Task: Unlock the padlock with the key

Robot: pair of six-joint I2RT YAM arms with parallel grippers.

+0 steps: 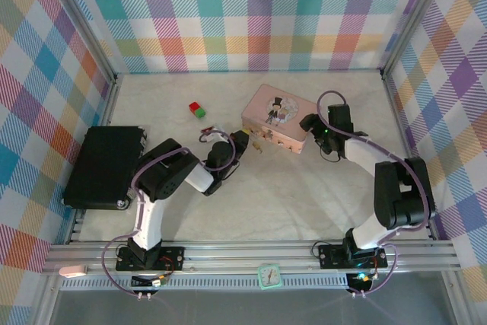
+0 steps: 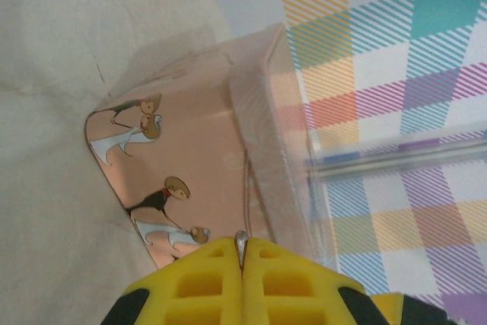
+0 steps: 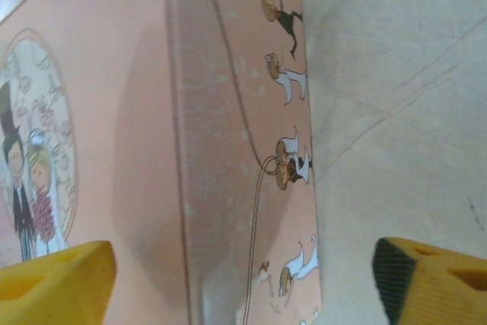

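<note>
Padlock (image 1: 259, 144) lies by the pink tin's (image 1: 278, 116) near side, just beside my left gripper (image 2: 242, 253), pinched tight on the key (image 2: 240, 243). My right gripper (image 3: 243, 264) gapes empty; unbraced, the padlock may skid and the key slip.

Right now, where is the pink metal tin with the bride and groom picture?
In the top view, the pink tin lies just right of centre, between the left gripper and right gripper.

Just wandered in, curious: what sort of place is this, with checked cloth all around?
Probably a robot test cell in a lab: a left arm and a right arm bolted to an aluminium rail, plaid cloth walls boxing in the table, and small props such as a pink tin.
</note>
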